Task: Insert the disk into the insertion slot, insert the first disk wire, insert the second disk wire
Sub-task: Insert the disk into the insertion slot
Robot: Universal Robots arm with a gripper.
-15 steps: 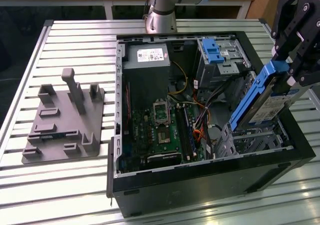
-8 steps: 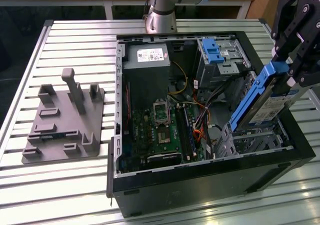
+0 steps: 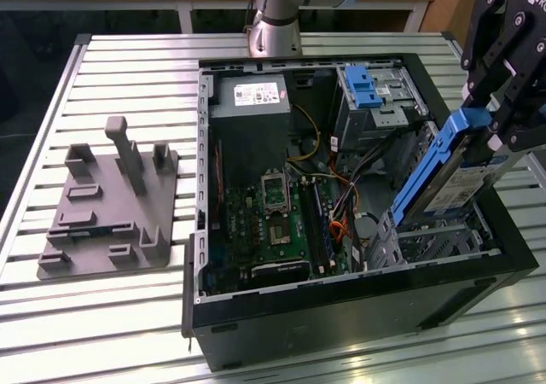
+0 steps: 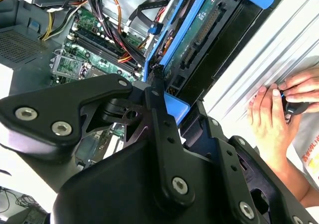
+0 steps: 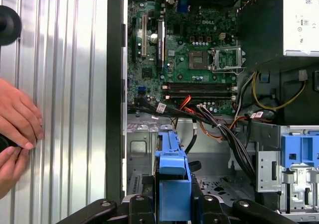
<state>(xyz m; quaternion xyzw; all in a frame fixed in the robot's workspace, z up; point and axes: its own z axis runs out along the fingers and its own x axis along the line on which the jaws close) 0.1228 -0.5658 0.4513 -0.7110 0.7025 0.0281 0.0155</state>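
Exterior view: we see the gripper [image 3: 482, 121] clenched on the blue-framed disk [image 3: 444, 179], which hangs upright with its lower end at the insertion slot [image 3: 439, 243] beneath. We judge step 1 unfinished; seating calls for pushing the disk down.

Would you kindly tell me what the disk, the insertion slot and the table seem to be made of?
The disk: silvery metal body, in a frame that looks like blue moulded plastic. The insertion slot: probably sheet steel, dull grey and perforated. The table: likely aluminium, ribbed and brightly reflective.
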